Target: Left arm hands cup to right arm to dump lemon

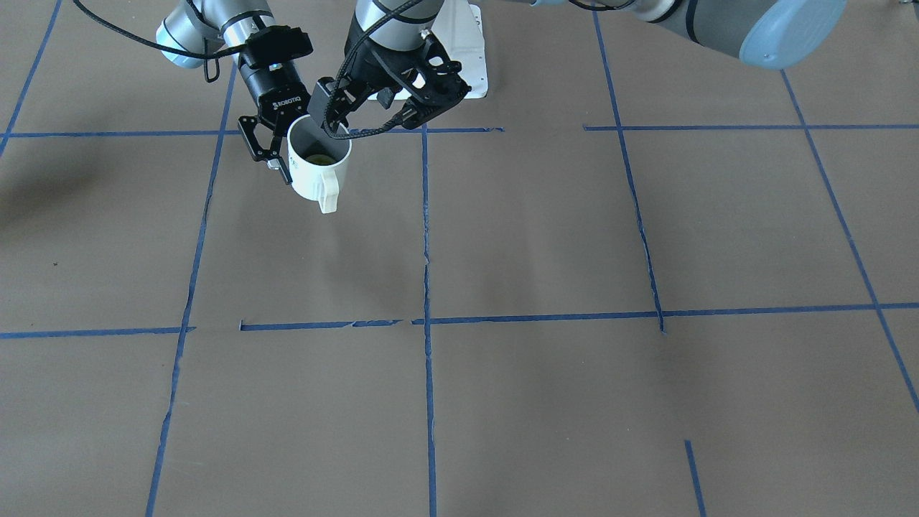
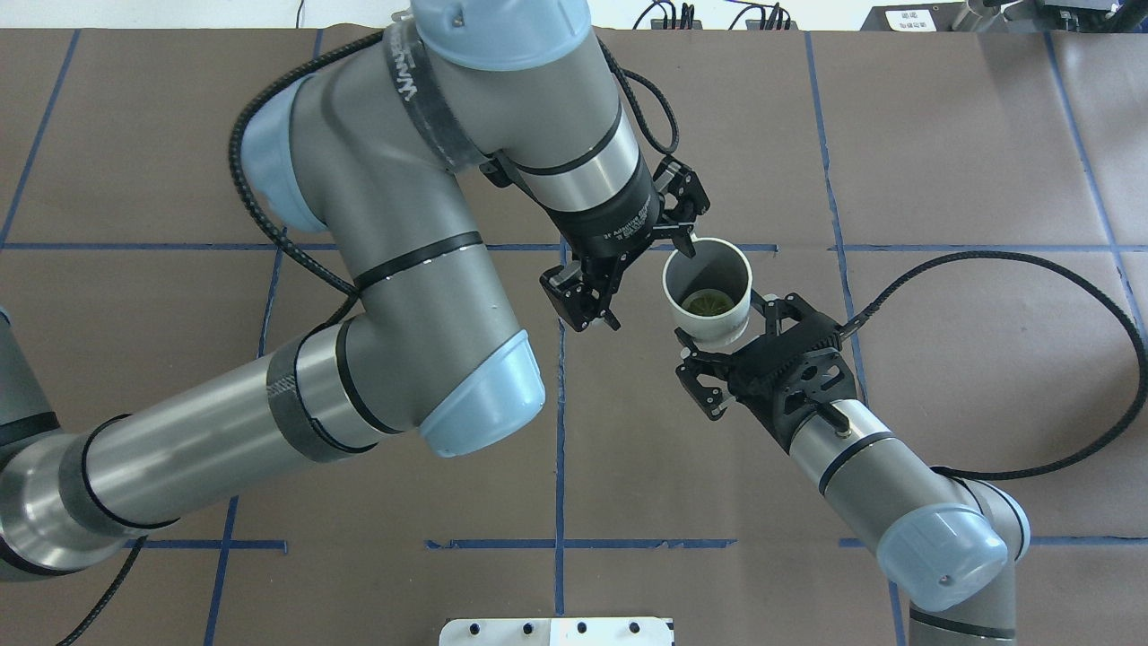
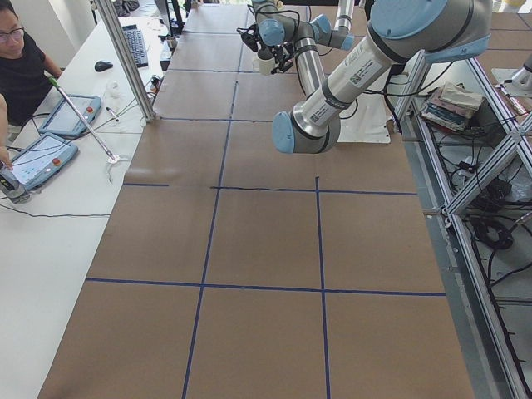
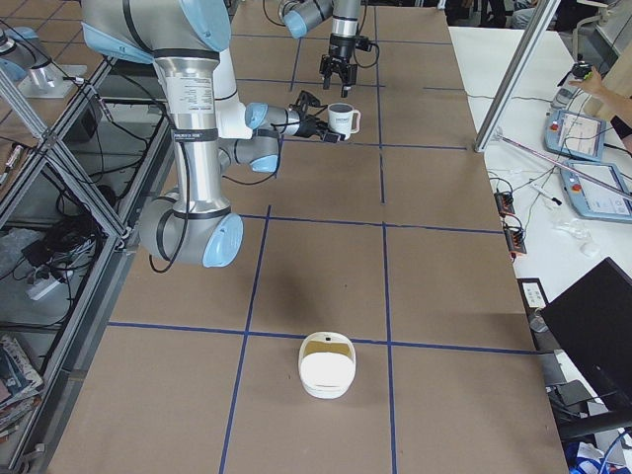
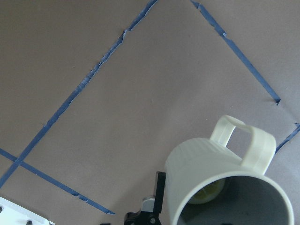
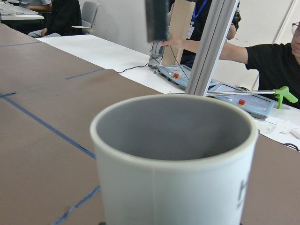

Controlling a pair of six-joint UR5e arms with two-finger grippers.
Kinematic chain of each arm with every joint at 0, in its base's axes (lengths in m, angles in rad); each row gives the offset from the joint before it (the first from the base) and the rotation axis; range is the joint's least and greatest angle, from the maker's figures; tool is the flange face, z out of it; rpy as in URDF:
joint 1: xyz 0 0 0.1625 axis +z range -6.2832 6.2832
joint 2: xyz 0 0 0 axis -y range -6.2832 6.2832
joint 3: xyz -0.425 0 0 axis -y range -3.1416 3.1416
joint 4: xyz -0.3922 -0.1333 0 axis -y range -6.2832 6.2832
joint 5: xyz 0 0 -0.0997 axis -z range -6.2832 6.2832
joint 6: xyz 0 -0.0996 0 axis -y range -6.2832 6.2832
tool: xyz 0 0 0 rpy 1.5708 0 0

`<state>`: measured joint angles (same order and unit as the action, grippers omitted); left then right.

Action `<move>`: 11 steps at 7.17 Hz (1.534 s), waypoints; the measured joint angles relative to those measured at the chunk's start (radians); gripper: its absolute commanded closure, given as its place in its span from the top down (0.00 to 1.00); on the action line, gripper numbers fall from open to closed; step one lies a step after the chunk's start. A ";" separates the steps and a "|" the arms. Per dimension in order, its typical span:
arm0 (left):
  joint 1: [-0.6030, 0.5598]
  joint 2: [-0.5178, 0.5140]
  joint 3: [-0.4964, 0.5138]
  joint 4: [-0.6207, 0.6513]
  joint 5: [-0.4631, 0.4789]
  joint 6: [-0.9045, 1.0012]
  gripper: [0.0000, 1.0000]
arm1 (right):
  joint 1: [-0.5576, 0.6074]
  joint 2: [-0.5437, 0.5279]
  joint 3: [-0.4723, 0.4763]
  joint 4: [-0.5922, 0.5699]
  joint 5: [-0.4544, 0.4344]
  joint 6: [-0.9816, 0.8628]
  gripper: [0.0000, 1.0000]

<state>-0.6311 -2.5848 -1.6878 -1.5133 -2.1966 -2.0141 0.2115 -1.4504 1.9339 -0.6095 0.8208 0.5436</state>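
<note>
The white cup (image 2: 708, 334) is upright in the air above the table, its handle (image 1: 329, 197) pointing away from the robot. The lemon (image 2: 707, 303) lies at its grey bottom and also shows in the left wrist view (image 5: 208, 192). My right gripper (image 2: 725, 325) reaches in level from the robot's side and is shut on the cup's lower wall. The cup (image 6: 176, 159) fills the right wrist view. My left gripper (image 2: 639, 269) points down beside the cup, open wide and holding nothing, with one finger close to the rim. The cup also shows in the front view (image 1: 319, 161).
A white bowl-like container (image 4: 326, 365) stands on the brown table towards its right end. The white base plate (image 2: 556, 630) lies at the robot's edge. Operators, tablets (image 3: 71, 115) and an aluminium post (image 4: 513, 69) are along the far side.
</note>
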 measured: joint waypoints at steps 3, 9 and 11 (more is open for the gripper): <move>-0.036 0.074 -0.085 0.005 0.000 0.000 1.00 | 0.004 -0.192 0.009 0.090 -0.098 0.142 0.12; -0.045 0.134 -0.096 0.008 0.006 0.027 1.00 | 0.200 -0.428 -0.051 0.470 0.063 0.325 0.03; -0.054 0.168 -0.098 0.008 0.009 0.063 1.00 | 0.384 -0.435 -0.068 0.474 0.305 0.328 0.03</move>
<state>-0.6854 -2.4172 -1.7856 -1.5048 -2.1879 -1.9509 0.5952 -1.8850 1.8656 -0.1359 1.1261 0.8719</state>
